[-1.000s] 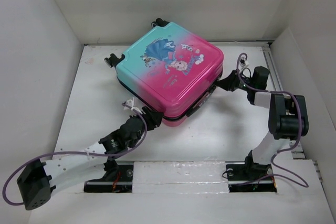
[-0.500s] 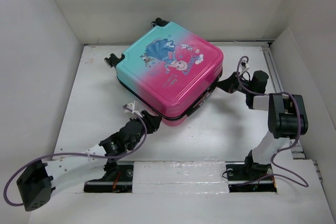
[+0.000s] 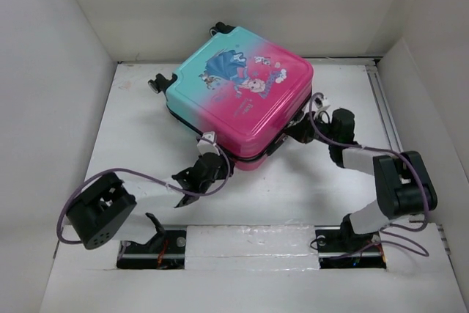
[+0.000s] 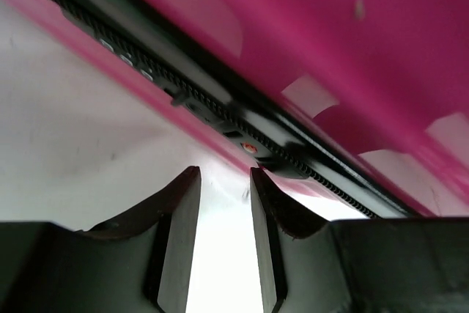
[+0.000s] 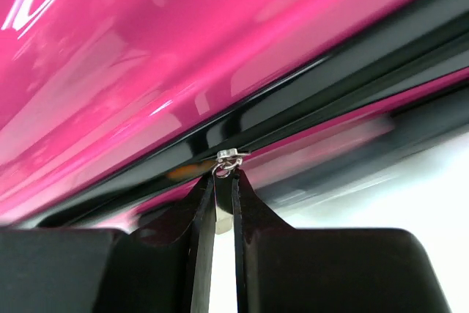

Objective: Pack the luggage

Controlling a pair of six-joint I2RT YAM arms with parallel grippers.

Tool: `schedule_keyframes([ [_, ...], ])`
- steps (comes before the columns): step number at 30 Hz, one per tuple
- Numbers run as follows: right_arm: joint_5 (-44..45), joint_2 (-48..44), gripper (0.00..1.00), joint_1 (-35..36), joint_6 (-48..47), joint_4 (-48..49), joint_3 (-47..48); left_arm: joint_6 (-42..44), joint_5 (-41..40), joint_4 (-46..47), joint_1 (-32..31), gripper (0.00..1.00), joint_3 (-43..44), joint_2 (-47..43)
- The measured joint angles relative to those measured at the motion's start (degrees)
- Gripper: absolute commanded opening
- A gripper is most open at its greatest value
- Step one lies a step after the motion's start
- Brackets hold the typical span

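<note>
The luggage (image 3: 242, 86) lies flat and closed on the white table, princess print facing up, pink end toward me. My left gripper (image 3: 217, 159) sits at its near pink corner. In the left wrist view that gripper (image 4: 225, 181) is open with only bare table between the fingers, just below the black zipper track (image 4: 212, 100). My right gripper (image 3: 297, 128) is at the luggage's right side. In the right wrist view it (image 5: 223, 188) is shut on the metal zipper pull (image 5: 229, 157), which hangs from the black seam between the pink shells (image 5: 146, 49).
White walls box in the table on the left, back and right. A metal rail (image 3: 385, 108) runs along the right edge. Black wheels (image 3: 157, 82) stick out at the luggage's far left. The left arm's elbow block (image 3: 99, 214) sits low at the near left.
The right gripper has closed on the zipper pull and slid left along the side. The left arm has swung in, its gripper now at the near corner. The luggage has shifted slightly.
</note>
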Motion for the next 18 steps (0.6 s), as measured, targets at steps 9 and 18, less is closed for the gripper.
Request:
schedule_keyframes([
  [9,9.0,-12.4,0.0,18.5,-0.8,-8.7,-5.6,1.0,2.1,2.4,1.3,0.3,3.3,3.9],
  [18,24.2,-10.7,0.0,37.2,6.4,-2.6,-7.1,0.7,6.5,2.9,0.9,0.3,5.2,4.9],
])
